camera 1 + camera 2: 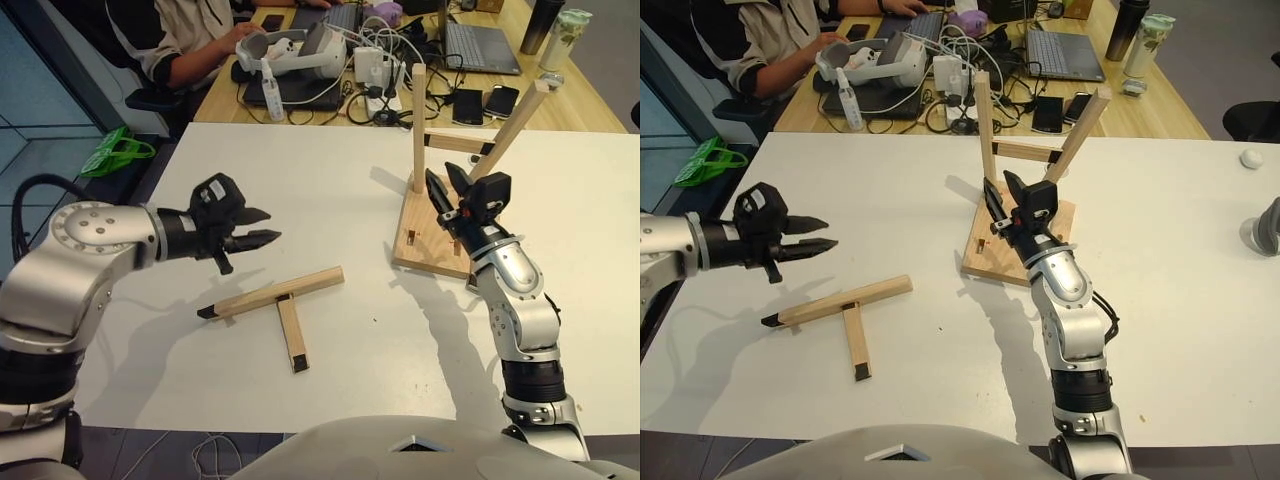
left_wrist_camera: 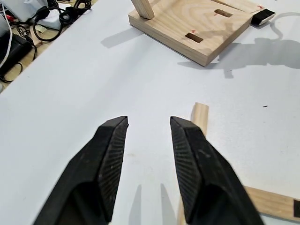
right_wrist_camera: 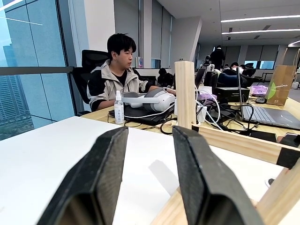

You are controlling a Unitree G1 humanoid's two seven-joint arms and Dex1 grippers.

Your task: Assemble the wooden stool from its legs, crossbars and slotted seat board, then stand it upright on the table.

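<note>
Stool seat board sits on the table holding an upright leg and a leaning leg; the T-piece lies apart. With left fingers and right fingers open and empty, the nearby right could knock that leaning leg loose.

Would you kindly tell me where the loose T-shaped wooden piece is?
In the left eye view the T-shaped piece lies flat on the white table, on the robot's left, near the left tool, left of the seat board.
</note>
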